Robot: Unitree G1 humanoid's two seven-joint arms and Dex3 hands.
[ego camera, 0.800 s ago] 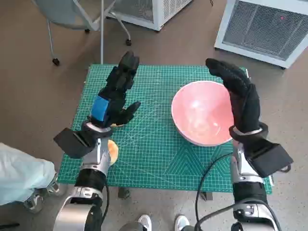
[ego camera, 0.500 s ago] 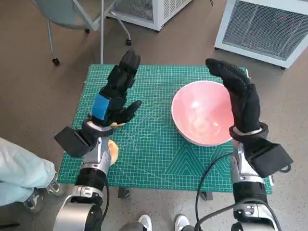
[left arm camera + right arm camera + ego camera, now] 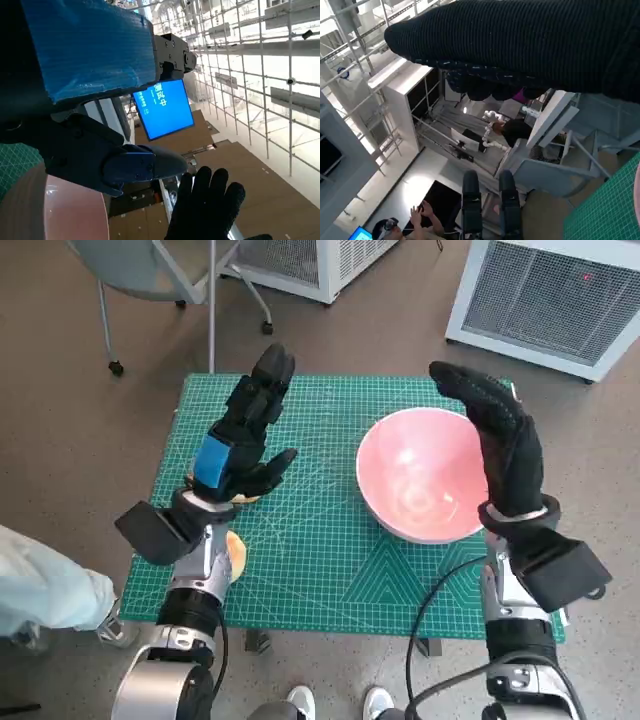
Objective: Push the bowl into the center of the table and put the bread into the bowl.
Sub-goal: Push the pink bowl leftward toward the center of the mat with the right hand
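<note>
Bowl (image 3: 420, 485) sits right beside the wide-spread right hand (image 3: 500, 440); left hand (image 3: 240, 435) also spread, empty, bread (image 3: 234, 554) under its forearm.

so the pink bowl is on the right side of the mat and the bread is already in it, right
Not quite. The bowl is on the right side of the mat, but it holds nothing; the bread lies near the mat's left edge by the left hand, as the head view shows.

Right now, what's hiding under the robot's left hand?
Under the left hand a bit of bread peeks out on the green mat; the arm covers the rest.
</note>
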